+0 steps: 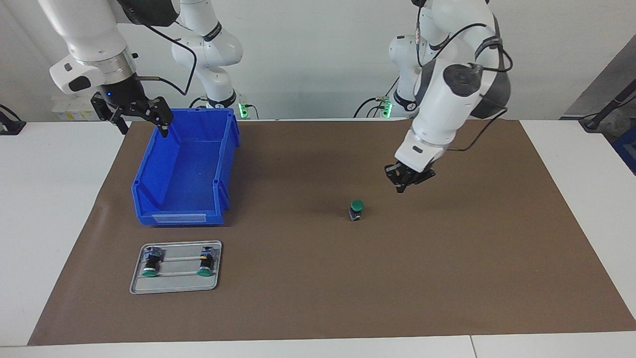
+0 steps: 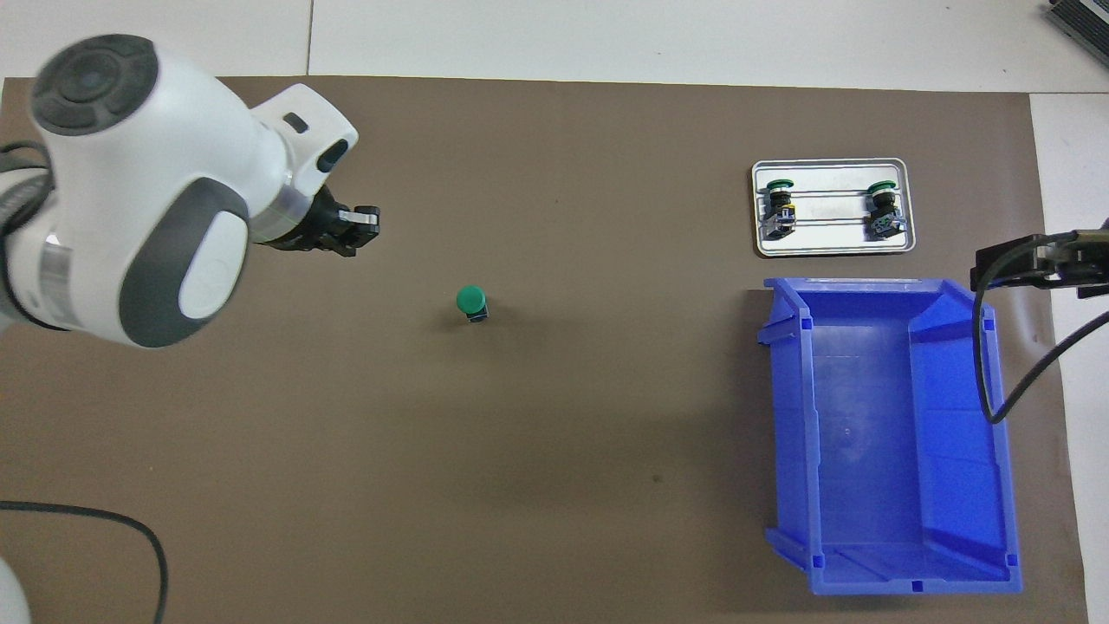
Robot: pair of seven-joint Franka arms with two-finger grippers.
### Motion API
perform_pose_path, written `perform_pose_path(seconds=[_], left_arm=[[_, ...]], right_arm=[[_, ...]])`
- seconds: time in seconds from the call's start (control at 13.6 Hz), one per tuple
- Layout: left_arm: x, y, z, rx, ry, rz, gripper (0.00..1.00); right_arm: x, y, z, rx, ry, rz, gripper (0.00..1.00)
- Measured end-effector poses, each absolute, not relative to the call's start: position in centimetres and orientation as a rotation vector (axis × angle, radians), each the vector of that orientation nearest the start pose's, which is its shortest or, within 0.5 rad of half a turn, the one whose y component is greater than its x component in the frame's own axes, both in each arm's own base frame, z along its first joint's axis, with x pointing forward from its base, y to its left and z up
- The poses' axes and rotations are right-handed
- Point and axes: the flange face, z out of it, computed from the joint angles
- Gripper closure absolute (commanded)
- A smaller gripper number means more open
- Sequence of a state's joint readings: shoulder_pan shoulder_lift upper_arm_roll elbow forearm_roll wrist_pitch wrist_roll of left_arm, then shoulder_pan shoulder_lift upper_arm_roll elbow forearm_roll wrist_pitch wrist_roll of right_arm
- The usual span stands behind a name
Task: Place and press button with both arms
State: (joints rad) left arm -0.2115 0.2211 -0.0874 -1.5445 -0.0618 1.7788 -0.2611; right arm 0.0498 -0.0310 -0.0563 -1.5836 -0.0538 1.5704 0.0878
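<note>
I see the small green-capped push-button standing upright on the brown paper mat, alone near the mat's middle with open room all around it. My left gripper hangs above the mat just beside the button, toward the left arm's end, fingertips pinched together and holding nothing. From the button toward the right arm's end sit the blue plastic bin and the grey metal tray carrying two more buttons. My right gripper waits over the bin's edge, jaws spread wide
</note>
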Motion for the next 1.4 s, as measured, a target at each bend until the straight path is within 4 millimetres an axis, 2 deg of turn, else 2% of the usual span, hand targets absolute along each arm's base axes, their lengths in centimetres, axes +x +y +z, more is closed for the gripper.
perform_pose_path(seconds=[0.22, 0.37, 0.44, 0.51, 0.59, 0.66, 0.88, 1.1, 1.4], left_arm=[[60.3, -9.9, 55.3, -3.206, 0.078, 0.106, 1.0], [58.9, -6.0, 57.0, -3.182, 0.053, 0.185, 0.96], [58.0, -5.0, 57.7, -3.154, 0.049, 0.22, 0.8], [57.3, -4.7, 58.4, -3.137, 0.048, 0.236, 0.42], [56.9, -4.8, 59.1, -3.134, 0.053, 0.23, 0.12], [56.5, -5.1, 59.9, -3.136, 0.062, 0.205, 0.0], [56.5, -5.8, 61.1, -3.143, 0.081, 0.107, 0.0], [57.5, -5.9, 61.4, -3.151, 0.087, -0.024, 0.0], [58.6, -5.6, 61.0, -3.145, 0.186, -0.147, 0.0]], right_arm=[[54.5, -1.0, 63.6, -3.189, 0.151, -0.032, 0.0], [54.5, -1.0, 63.6, -3.189, 0.151, -0.032, 0.0], [54.5, -1.0, 63.6, -3.189, 0.151, -0.032, 0.0], [54.5, -1.0, 63.6, -3.189, 0.151, -0.032, 0.0], [54.5, -1.0, 63.6, -3.189, 0.151, -0.032, 0.0], [54.5, -1.0, 63.6, -3.189, 0.151, -0.032, 0.0], [54.5, -1.0, 63.6, -3.189, 0.151, -0.032, 0.0], [54.5, -1.0, 63.6, -3.189, 0.151, -0.032, 0.0], [54.5, -1.0, 63.6, -3.189, 0.151, -0.032, 0.0]])
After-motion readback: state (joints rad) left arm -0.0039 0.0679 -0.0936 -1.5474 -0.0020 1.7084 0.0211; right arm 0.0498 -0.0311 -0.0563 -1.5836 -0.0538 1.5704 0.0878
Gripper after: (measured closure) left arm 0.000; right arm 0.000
